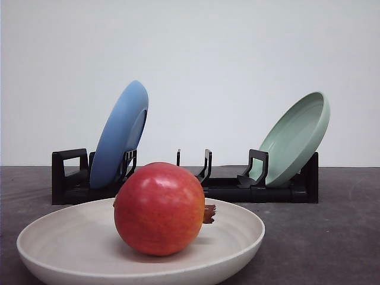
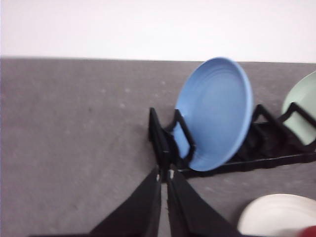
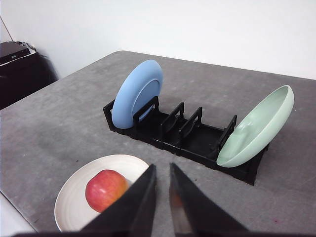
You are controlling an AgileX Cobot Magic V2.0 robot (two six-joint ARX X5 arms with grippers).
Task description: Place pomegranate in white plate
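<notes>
The pomegranate (image 1: 159,209) sits inside the white plate (image 1: 237,234), resting on the plate's floor with its small brown crown pointing sideways toward the pale green plate's side; nothing grips it. The white plate lies flat on the grey desk (image 1: 320,237), in front of the black dish rack (image 1: 225,189).

Taking the rack as the landmark: the blue plate (image 1: 122,135) stands nearly upright in a slot at the rack's left end; the pale green plate (image 1: 297,138) leans outward at the right end, its hollow facing up and forward; the middle slots between them hold nothing; the white plate with the fruit lies on the near side of the rack, closer to the blue plate's end than to the green one's.

In the left wrist view the left claw (image 2: 164,174) has its two dark fingers pressed almost together, only a thin slit between the tips, pinching nothing; it hangs above the bare desk just short of the rack's blue-plate end, with the white plate's rim at the picture's corner.

In the right wrist view the right claw (image 3: 162,170) also holds nothing; its fingers stand slightly apart with a narrow gap, above the desk on the near side of the rack, beside the white plate and clear of the pomegranate.
</notes>
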